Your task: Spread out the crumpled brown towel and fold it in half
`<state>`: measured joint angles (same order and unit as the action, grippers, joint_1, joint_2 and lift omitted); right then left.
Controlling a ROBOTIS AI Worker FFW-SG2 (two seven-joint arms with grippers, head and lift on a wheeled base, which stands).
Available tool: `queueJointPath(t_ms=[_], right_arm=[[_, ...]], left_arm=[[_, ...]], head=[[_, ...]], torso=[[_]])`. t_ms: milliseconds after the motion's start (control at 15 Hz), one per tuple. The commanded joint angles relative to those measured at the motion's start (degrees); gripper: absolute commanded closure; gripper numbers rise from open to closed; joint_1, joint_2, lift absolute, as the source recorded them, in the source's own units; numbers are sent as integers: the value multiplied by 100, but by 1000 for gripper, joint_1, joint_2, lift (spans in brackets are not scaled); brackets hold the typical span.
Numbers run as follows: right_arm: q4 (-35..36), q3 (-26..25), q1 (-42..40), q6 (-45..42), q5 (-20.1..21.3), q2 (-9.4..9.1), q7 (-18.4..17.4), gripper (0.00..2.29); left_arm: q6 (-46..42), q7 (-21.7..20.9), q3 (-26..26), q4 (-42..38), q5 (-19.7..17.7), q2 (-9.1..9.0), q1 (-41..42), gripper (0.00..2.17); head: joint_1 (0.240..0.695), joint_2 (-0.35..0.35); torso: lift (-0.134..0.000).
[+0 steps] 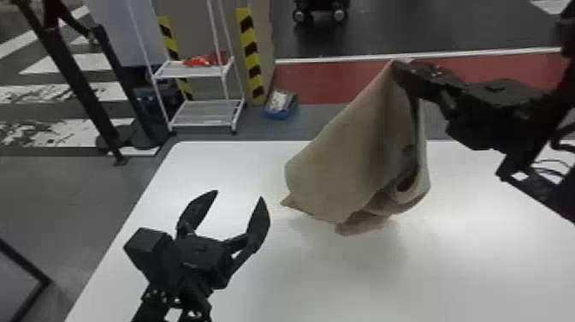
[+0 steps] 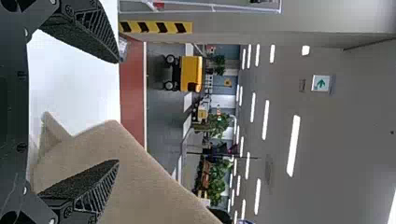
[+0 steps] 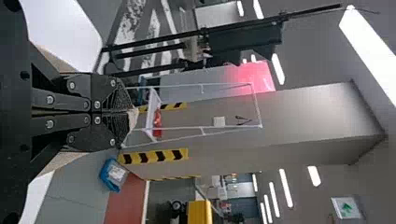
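Above the flat white desk (image 1: 462, 261), the right black pincer (image 1: 395, 65) is clamped on the top of the brown cloth towel (image 1: 338, 171), which hangs in folds. The left black pincer (image 1: 239, 195), over the desk's left side, has its fingers apart. The towel seems light and limp; better grip its low corner, near the desk.

1. The left arm (image 1: 194, 295) and right arm (image 1: 534, 124) are black, built of angular segments.
2. The left pincer (image 1: 238, 195) has two flat black fingers (image 1: 199, 210) tapering to points, with a squared black block (image 1: 147, 246) beside its body.
3. Those fingers have slanted ribs along their sides and grainy, rough-looking faces.
4. The right pincer (image 1: 395, 64) has black links (image 3: 60, 103) fitted with round silvery screws (image 3: 50, 124).
5. Thin dark cables (image 1: 552, 162) curve beside the right arm.
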<state>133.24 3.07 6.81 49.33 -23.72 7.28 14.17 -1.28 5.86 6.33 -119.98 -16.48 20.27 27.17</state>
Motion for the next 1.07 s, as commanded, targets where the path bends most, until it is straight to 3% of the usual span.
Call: queueJointPath(t_ms=[0,267,533,600,667,733,1000], right_arm=[[0,-342,-206,-824,-537,19,51,1963],[27,-518,-233,-1615,-1161,19,297,1963],[150,-545,-321,-1984,-1416,19,280,1959],[35,-527,-321,-2054,-1345,19,174,1963],[-219,-483,-338,-2037,-1090,28,-116,1959],[-606,-325,-329,-2054,-695,28,-186,1959],[-2355,-17,-57,-2213,-405,19,-151,1956]], left_arm=[[-16,-6,-9,54,-13,3,-19,137],[1,-15,96,133,-13,3,-125,137],[1,-6,52,106,-13,12,-81,137],[1,-6,70,115,-4,12,-89,137],[1,-15,96,106,4,12,-98,137],[1,-15,123,106,22,12,-116,137],[36,-85,149,89,57,12,-107,140]], head=[[616,149],[580,123],[561,114],[558,115],[555,114],[554,110],[604,76]], torso=[[-123],[-123],[-123],[-123],[-123],[-123],[-123]])
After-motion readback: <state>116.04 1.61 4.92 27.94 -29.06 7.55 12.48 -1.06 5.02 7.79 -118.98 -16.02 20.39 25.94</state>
